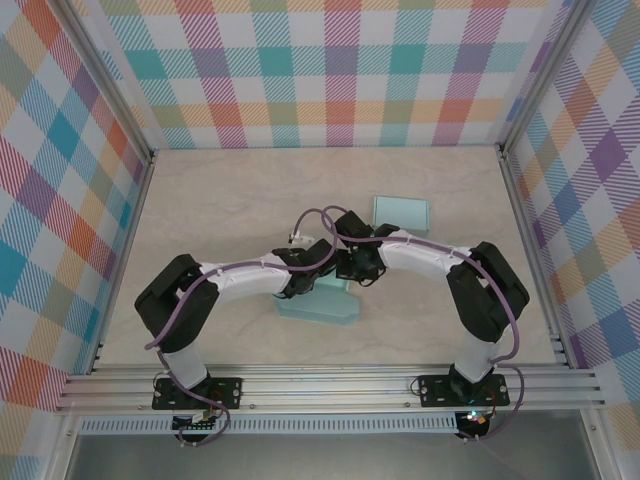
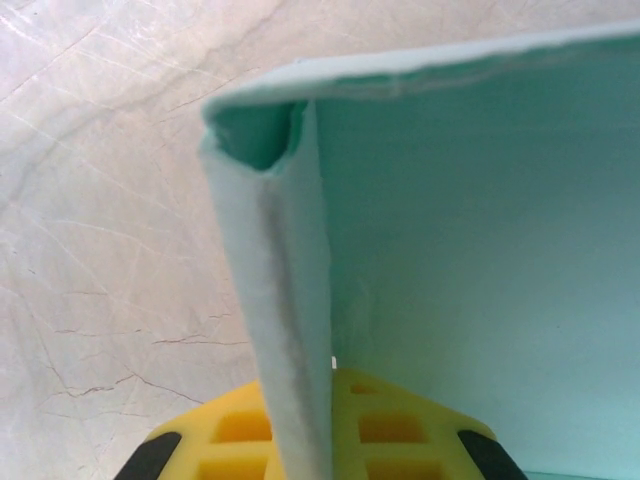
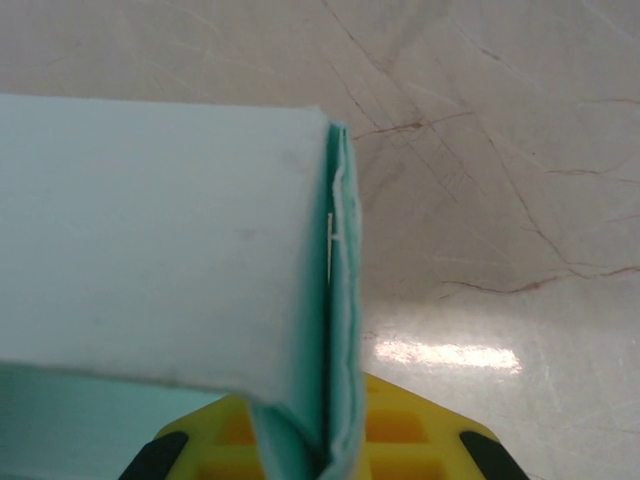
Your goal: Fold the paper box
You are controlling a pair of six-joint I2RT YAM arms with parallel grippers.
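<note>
From where I stand, both arms meet over the teal paper box (image 1: 318, 308), which sits around the middle of the bench (image 1: 220, 210), a little toward the near edge. The left hand (image 2: 305, 440) is narrowed right down, its yellow pads (image 2: 225, 432) pinching a doubled-over side wall of the box (image 2: 480, 250). That wall rises edge-on from between them, and the wide panel spreads off to one side. The right hand (image 3: 325, 445) is likewise clamped on a doubled wall at the opposite side of the box (image 3: 150, 230). I judge the step to be setting these wall folds. To do it well, each pinch should stay square on the crease and the two hands should move evenly, so the paper neither skews, tears nor lifts off the bench. A separate-looking teal panel (image 1: 400, 212) lies flat just beyond the hands, toward the far edge; I cannot tell whether it joins the box.
</note>
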